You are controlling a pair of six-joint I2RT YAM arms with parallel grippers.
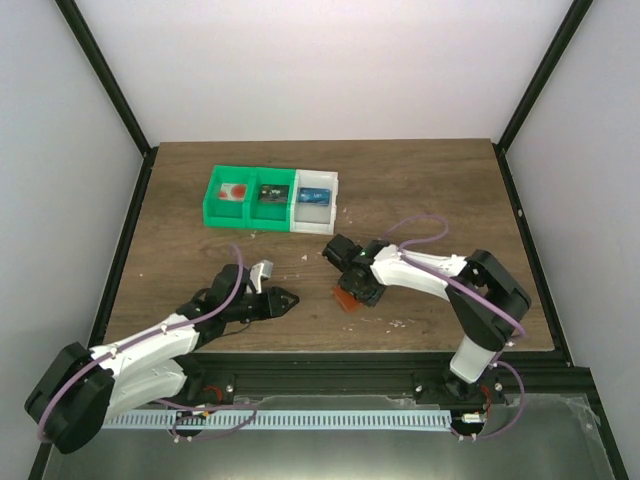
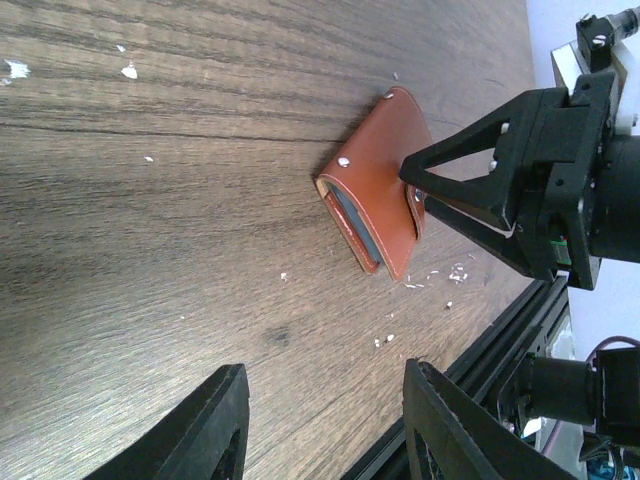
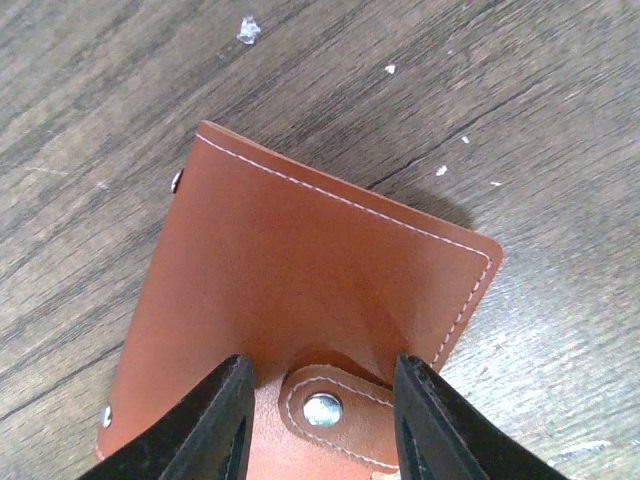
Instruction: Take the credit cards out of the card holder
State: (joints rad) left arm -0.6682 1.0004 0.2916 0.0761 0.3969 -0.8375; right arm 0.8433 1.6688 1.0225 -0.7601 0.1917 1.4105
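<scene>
The orange-brown card holder point(image 1: 347, 297) lies folded shut on the wooden table near its front edge. It also shows in the left wrist view point(image 2: 375, 190) and the right wrist view point(image 3: 300, 260). A grey-blue edge point(image 2: 352, 222) shows between its flaps; I cannot tell if it is lining or cards. My right gripper point(image 1: 362, 290) is open and rests on the holder, its fingers either side of the snap tab point(image 3: 322, 408). My left gripper point(image 1: 288, 298) is open and empty, left of the holder and apart from it. A blue card point(image 1: 314, 196) lies in the white bin.
A green bin point(image 1: 212, 205) with two compartments, each holding a card-like item, stands at the back next to the white bin point(image 1: 334, 205). Small white crumbs are scattered on the wood. The black frame rail point(image 1: 330, 360) runs along the table's front edge.
</scene>
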